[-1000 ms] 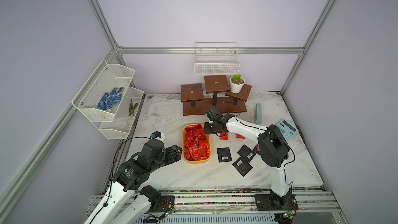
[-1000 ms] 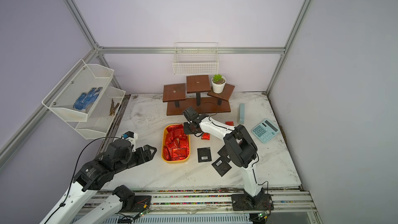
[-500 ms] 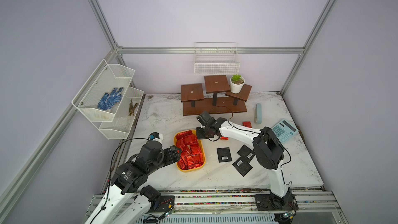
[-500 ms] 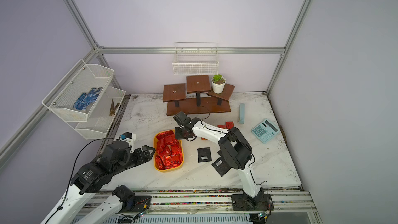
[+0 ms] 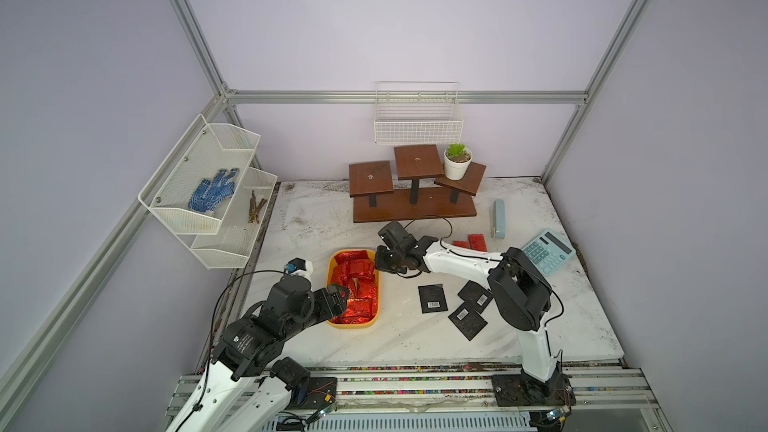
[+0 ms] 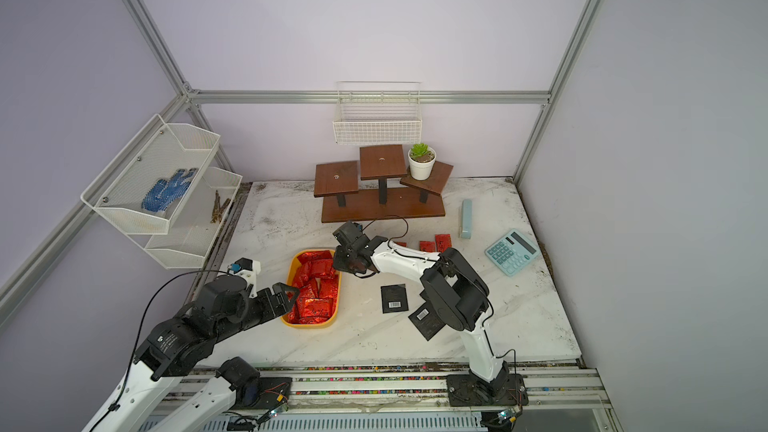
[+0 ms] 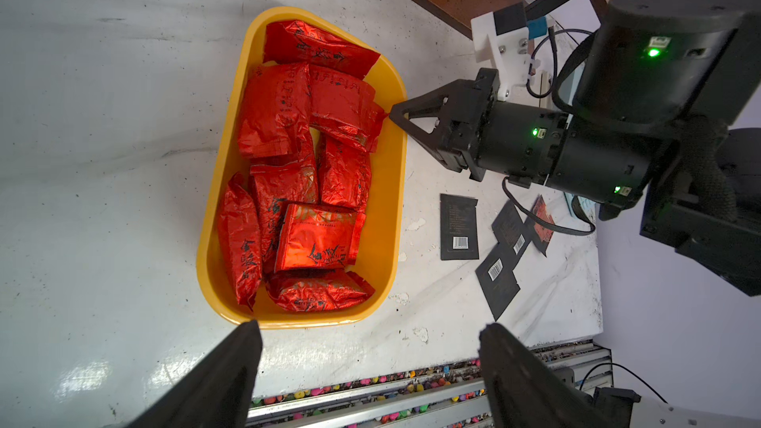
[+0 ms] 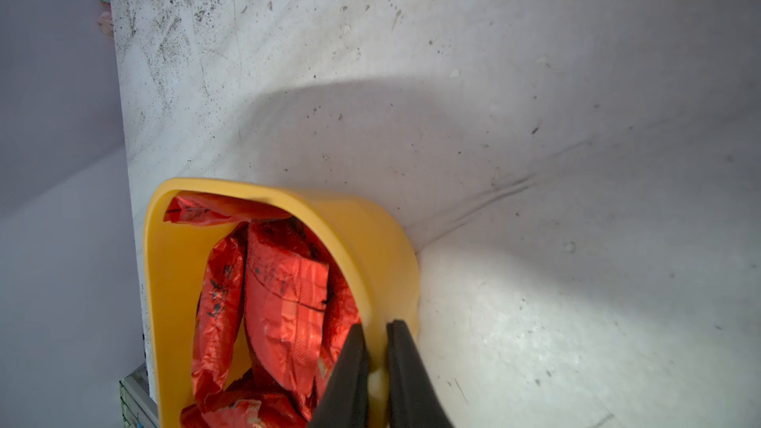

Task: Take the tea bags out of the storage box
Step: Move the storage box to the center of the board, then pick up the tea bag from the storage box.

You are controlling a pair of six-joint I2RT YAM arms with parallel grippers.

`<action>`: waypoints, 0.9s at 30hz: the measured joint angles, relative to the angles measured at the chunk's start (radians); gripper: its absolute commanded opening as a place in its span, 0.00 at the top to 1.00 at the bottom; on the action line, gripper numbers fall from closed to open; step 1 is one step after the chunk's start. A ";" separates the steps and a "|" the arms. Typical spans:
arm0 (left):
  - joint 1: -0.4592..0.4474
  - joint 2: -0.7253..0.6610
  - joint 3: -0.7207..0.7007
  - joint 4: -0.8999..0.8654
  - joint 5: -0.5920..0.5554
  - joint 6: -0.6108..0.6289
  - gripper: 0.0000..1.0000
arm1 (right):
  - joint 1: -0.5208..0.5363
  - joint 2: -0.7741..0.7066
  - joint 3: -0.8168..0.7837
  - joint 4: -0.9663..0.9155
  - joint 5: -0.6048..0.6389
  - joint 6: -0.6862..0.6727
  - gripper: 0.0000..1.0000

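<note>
In both top views the storage box (image 5: 353,324), a shallow yellow plastic tray with rounded corners, sits on the white marbled tabletop (image 5: 415,342) toward the robot's left. It is heaped with red tea bags (image 5: 356,284), shiny crinkled foil sachets with dark print. The right gripper (image 5: 377,263) meets the box's far right corner, and the left gripper (image 5: 338,293) hangs at its near left edge. To the box's right four black tea bags (image 5: 432,298), flat square sachets, three with white barcode labels, lie on the table, with two loose red sachets (image 5: 477,242) farther back. On the side wall the upper white mesh bin (image 5: 183,214) holds a blue dotted glove (image 5: 212,189), and the lower mesh bin (image 5: 226,243) holds some brown sticks (image 5: 255,209). In the left wrist view the left gripper (image 7: 369,325) has its black fingers (image 7: 230,364) wide apart with nothing between them, just short of the box's end wall (image 7: 288,321). The red tea bags (image 7: 317,236) overlap in a loose layer, leaving bare yellow floor along one long side. The right gripper (image 7: 393,117) touches that side's rim. In the right wrist view the right gripper (image 8: 374,325) has its jaws drawn nearly together astride the box's wall (image 8: 370,232). One finger is inside against the red tea bags (image 8: 284,306) and the other outside, clamped on the rim.
</note>
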 measured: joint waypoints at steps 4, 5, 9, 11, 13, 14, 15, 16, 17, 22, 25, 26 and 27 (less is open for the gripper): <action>0.000 -0.006 0.000 0.000 0.000 -0.001 0.14 | 0.005 -0.004 -0.008 -0.005 0.009 0.005 0.61; 0.000 -0.005 0.000 0.000 0.000 -0.001 0.14 | 0.005 -0.011 -0.011 -0.010 0.015 0.000 0.59; 0.000 0.010 0.000 0.001 -0.001 0.000 0.14 | 0.005 -0.067 -0.017 -0.053 0.064 -0.041 0.58; 0.000 0.043 0.000 0.004 -0.001 0.002 0.15 | 0.005 -0.117 -0.017 -0.077 0.099 -0.073 0.58; 0.000 0.091 0.004 0.005 -0.003 0.006 0.17 | 0.005 -0.164 -0.017 -0.094 0.127 -0.102 0.58; 0.001 0.126 0.011 0.005 -0.007 0.012 0.19 | 0.005 -0.192 -0.018 -0.102 0.141 -0.118 0.58; 0.003 0.160 0.021 0.005 -0.011 0.021 0.21 | 0.005 -0.213 -0.018 -0.108 0.150 -0.132 0.58; 0.007 0.205 0.035 0.005 -0.016 0.033 0.23 | 0.004 -0.243 -0.023 -0.112 0.164 -0.148 0.58; 0.011 0.248 0.050 0.005 -0.021 0.048 0.25 | 0.004 -0.270 -0.032 -0.117 0.173 -0.162 0.58; 0.021 0.480 0.151 0.002 -0.066 0.135 0.42 | 0.005 -0.416 -0.119 -0.142 0.209 -0.227 0.57; 0.021 0.606 0.220 -0.008 -0.097 0.193 0.48 | 0.005 -0.524 -0.196 -0.153 0.225 -0.263 0.57; 0.022 0.647 0.246 -0.016 -0.109 0.211 0.49 | 0.004 -0.570 -0.227 -0.157 0.229 -0.275 0.57; 0.022 0.681 0.270 -0.023 -0.122 0.225 0.49 | 0.005 -0.607 -0.250 -0.159 0.230 -0.286 0.56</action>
